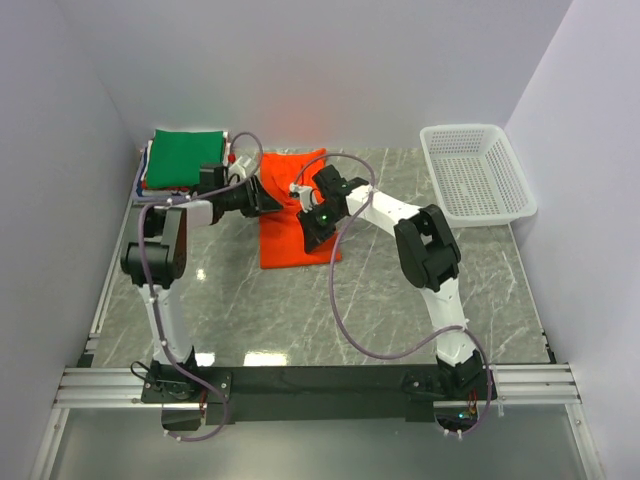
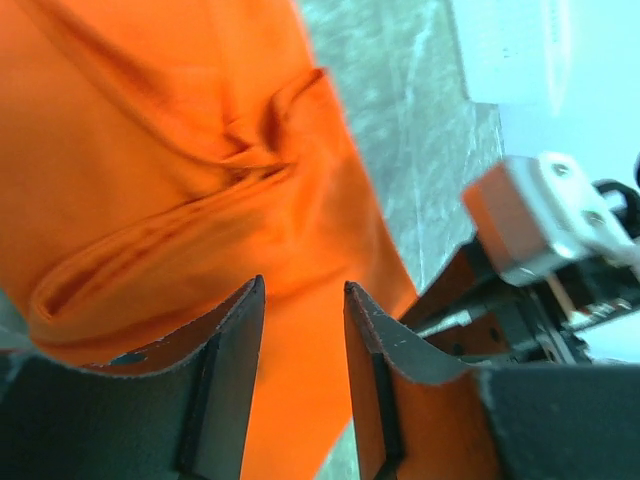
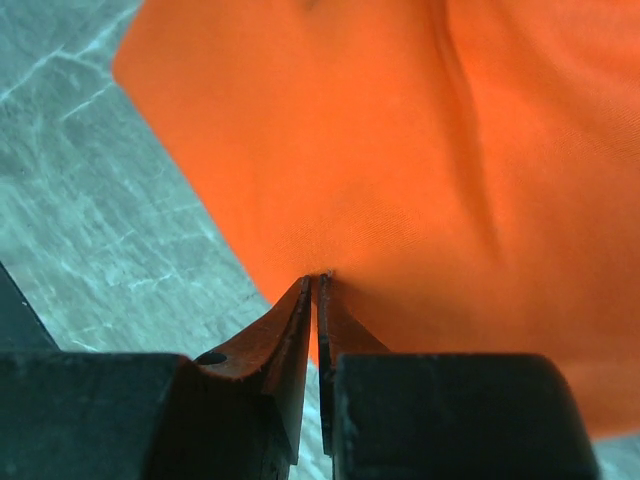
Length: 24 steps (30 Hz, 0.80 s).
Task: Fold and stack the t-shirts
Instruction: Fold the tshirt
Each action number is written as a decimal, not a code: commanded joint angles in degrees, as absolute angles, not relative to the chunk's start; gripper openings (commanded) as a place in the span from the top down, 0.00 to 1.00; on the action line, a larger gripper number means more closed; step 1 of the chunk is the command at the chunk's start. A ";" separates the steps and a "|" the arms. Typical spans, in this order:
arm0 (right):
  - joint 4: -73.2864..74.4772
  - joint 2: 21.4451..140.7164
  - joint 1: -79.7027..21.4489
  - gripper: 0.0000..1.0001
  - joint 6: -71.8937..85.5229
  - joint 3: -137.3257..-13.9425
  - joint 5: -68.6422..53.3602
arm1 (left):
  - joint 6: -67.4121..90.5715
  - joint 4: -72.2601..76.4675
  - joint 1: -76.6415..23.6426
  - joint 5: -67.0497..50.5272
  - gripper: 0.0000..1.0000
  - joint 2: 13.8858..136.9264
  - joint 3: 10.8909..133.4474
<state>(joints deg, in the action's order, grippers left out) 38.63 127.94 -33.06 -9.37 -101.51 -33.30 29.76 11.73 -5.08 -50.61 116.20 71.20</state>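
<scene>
Right gripper pinching orange t-shirt edge; left gripper parted, empty; green t-shirt far-left; basket far-right

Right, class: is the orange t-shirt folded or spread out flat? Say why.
Folded. The orange t-shirt lies as a narrow panel with no sleeves showing, and the left wrist view shows doubled layers at its edge.

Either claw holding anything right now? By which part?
The right claw is shut on the orange shirt, pinching the cloth near its edge. The left claw is open over the shirt and holds nothing.
</scene>
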 commanded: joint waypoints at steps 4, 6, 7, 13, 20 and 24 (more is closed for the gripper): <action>37.88 132.01 -32.08 0.87 -4.23 -102.92 -38.14 | 34.36 14.68 -5.19 -51.33 0.58 125.24 78.82; 38.05 132.62 -32.08 0.87 -3.69 -102.22 -38.67 | 34.45 14.77 -5.19 -50.89 0.58 127.43 80.85; 38.32 133.24 -32.17 0.87 -3.43 -102.04 -38.85 | 34.28 14.68 -5.19 -50.71 0.58 128.22 82.69; 39.81 135.17 -32.17 0.87 -3.16 -100.02 -38.32 | 35.06 12.48 -5.10 -49.48 0.58 134.38 90.16; 39.29 132.81 -32.52 0.87 -3.08 -95.37 -40.33 | 37.53 21.09 -4.66 -55.80 0.55 128.78 82.98; 35.70 128.42 -34.27 0.86 -1.32 -88.78 -44.20 | 30.71 17.51 -3.78 -57.83 0.55 118.51 78.93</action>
<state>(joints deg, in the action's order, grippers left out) 35.00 129.93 -32.23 -1.45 -94.28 -45.32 35.81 16.01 -4.49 -53.63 129.34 79.96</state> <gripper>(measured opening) 0.135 0.452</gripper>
